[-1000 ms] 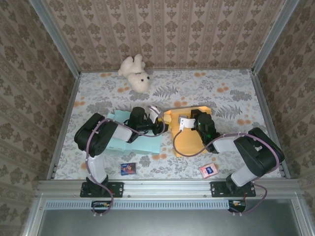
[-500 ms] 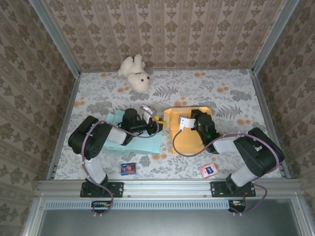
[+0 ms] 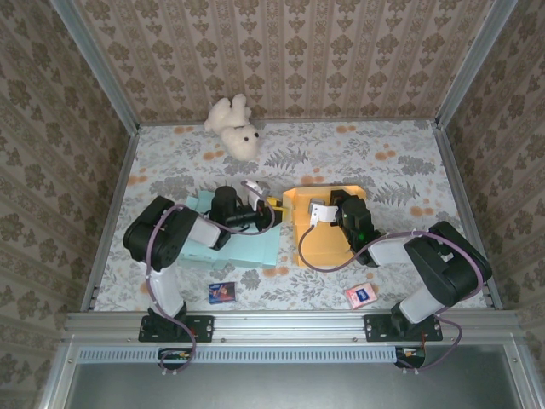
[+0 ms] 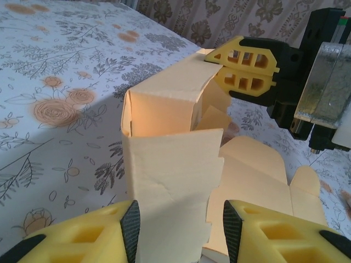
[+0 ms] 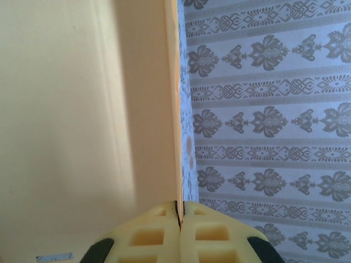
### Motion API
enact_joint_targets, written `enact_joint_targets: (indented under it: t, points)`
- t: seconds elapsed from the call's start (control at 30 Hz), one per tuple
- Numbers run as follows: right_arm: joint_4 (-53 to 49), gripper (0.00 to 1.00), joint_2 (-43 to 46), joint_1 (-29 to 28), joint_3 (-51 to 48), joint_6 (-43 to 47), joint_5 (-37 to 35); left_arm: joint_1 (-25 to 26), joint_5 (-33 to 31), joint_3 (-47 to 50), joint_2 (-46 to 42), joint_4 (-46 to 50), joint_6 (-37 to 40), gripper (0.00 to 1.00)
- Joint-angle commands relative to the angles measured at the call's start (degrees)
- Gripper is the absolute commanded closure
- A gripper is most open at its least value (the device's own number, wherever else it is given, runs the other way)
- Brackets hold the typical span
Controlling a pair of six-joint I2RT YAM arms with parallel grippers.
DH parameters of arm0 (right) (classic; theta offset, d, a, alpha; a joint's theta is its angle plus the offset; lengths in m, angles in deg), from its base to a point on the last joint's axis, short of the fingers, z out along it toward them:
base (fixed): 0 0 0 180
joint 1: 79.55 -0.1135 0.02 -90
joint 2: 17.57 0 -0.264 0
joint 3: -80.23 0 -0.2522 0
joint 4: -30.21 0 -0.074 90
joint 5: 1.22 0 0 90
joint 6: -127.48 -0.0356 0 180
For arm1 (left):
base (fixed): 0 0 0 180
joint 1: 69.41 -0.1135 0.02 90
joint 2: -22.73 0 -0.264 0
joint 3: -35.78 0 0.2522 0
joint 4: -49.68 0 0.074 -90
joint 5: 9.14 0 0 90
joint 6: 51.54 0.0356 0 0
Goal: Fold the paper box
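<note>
The yellow-orange paper box (image 3: 328,247) lies partly folded at the table's middle, its left wall raised. In the left wrist view this upright wall (image 4: 170,148) stands between my left gripper's (image 4: 181,230) open fingers: the left pad (image 4: 130,227) is at the panel's edge and the right pad (image 4: 233,230) stands apart from it. My left gripper (image 3: 272,204) sits just left of the box. My right gripper (image 3: 317,211) is shut on the top edge of a raised box wall (image 5: 173,109), with the paper pinched between its fingertips (image 5: 178,211). Its yellow fingers (image 4: 247,68) show at that wall.
A teal paper sheet (image 3: 255,247) lies under my left arm. A white teddy bear (image 3: 234,126) rests at the back. Two small cards (image 3: 221,292) (image 3: 360,295) lie near the front edge. Patterned walls enclose the table on three sides.
My left gripper has drawn back slightly to the left, away from the box, and its arm has shifted. The right arm and the box wall it holds have not moved.
</note>
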Motion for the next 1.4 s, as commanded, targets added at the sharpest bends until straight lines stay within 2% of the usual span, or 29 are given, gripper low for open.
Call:
enact_joint_targets:
  t: [0.0,0.4,0.73,0.9,1.17,1.37]
  points:
    - [1.5,1.00,0.5,-0.5,-1.2,-1.5,-0.4,0.7,1.6,-1.6,1.2,-2.5,-1.1,0.54]
    - [2.0,1.00,1.1,-1.3,-1.6,-1.2,-0.6,2.7,-1.2,-2.4,2.1,-1.4,0.0,0.59]
    - [3.9,1.00,0.8,-2.2,-2.3,-1.8,-0.8,4.9,-8.8,-2.5,3.0,-0.8,0.2,0.62]
    - [3.4,1.00,1.6,-2.5,-2.2,-2.5,-0.5,6.1,-12.7,-2.4,3.8,-3.6,-1.2,0.66]
    - [4.3,1.00,1.7,-3.9,-3.0,-2.4,-1.5,7.7,-20.4,-1.9,4.9,-7.9,-3.1,0.67]
    - [4.5,1.00,1.3,-5.9,-3.0,-2.9,-4.6,8.1,-23.2,-1.1,5.5,-10.3,-3.7,0.66]
